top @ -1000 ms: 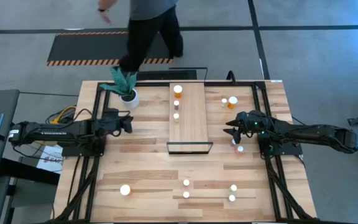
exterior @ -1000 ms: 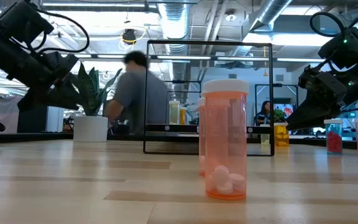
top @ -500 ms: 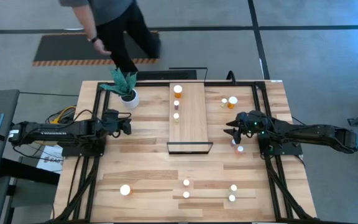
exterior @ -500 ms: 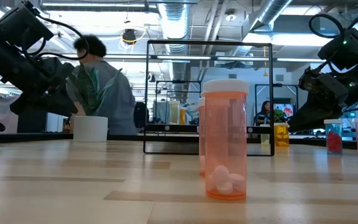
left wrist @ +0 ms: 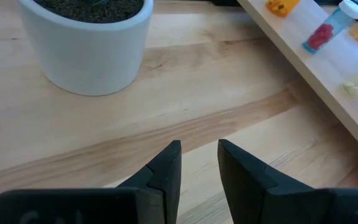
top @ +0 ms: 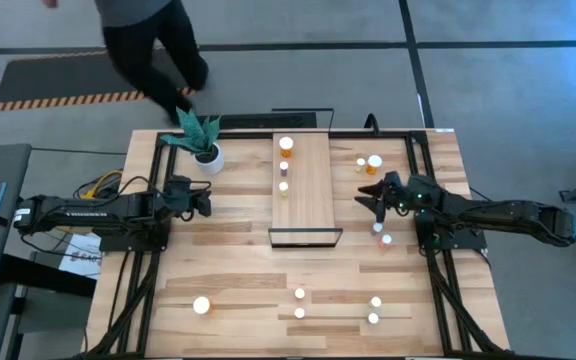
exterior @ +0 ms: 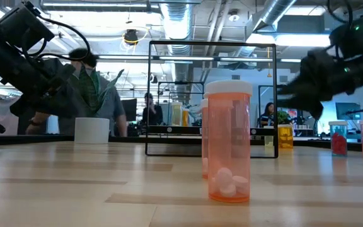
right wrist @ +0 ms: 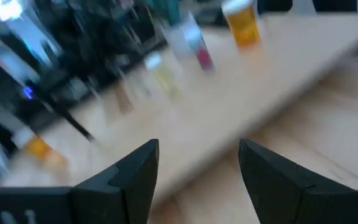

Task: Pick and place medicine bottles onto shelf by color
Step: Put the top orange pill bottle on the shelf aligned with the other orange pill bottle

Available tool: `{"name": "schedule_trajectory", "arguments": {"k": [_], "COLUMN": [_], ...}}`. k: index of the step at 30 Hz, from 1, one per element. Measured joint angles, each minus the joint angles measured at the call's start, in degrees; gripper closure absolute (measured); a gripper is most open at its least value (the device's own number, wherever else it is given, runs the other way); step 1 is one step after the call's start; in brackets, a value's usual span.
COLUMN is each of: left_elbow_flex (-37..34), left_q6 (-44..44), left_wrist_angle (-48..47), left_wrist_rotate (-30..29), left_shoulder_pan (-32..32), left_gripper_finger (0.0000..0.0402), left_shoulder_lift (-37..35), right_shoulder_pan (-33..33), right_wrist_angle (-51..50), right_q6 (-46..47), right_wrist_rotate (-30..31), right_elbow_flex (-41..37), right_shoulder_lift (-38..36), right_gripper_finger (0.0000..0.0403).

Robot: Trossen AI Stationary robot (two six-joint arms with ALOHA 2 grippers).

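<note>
The right end effector [top: 371, 196] is open and holds nothing; it hangs above the table [top: 228, 260] at about 3 o'clock from the shelf [top: 304, 185], between the shelf and a small group of medicine bottles. I judge that the step in hand is the approach to a next bottle, with no grip made yet. Three bottles already stand on the shelf in a line near its 9 o'clock edge, with the larger orange bottle [top: 286, 146] at the 12 o'clock end. Two bottles [top: 373, 162] wait at 12 o'clock of the right end effector and two more [top: 381, 235] at 5 o'clock of it. Others lie far toward 6 o'clock on the table. The next move calls for lowering over one bottle, with the fingers on both sides of the cap, and choosing it by color to match a row.

The left end effector [top: 204, 198] is slightly open and empty, and waits at 9 o'clock of the shelf, near the white plant pot [top: 208, 157].

The left wrist view shows a red bottle [left wrist: 325, 31] that stands on the shelf. The low view shows an orange bottle with white pills [exterior: 230, 149] close to the camera, and a person [exterior: 93, 94] behind the table
</note>
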Motion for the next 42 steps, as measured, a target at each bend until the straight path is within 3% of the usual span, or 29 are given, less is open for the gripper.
{"name": "schedule_trajectory", "arguments": {"k": [11, 26, 33, 38, 42], "left_elbow_flex": [0.0, 0.0, 0.0, 0.0, 0.0], "left_q6": [0.0, 0.0, 0.0, 0.0, 0.0], "left_wrist_angle": [0.0, 0.0, 0.0, 0.0, 0.0], "left_wrist_rotate": [0.0, 0.1, 0.1, 0.1, 0.1], "left_shoulder_pan": [0.0, 0.0, 0.0, 0.0, 0.0], "left_gripper_finger": [0.0310, 0.0310, 0.0310, 0.0310, 0.0310], "left_shoulder_lift": [0.0, 0.0, 0.0, 0.0, 0.0], "right_shoulder_pan": [0.0, 0.0, 0.1, 0.7, 1.6], "right_wrist_angle": [1.5, 2.7, -0.6, -8.1, -13.0], "right_q6": [4.2, 35.3, 42.4, 40.3, 47.1], "right_wrist_rotate": [0.0, 0.1, 13.5, 12.7, 13.3], "right_elbow_flex": [3.6, 3.9, 4.0, 4.0, 4.0], "right_shoulder_lift": [0.0, 0.0, 0.0, 0.0, 0.0], "right_gripper_finger": [0.0157, 0.0157, 0.0157, 0.0157, 0.0157]}}
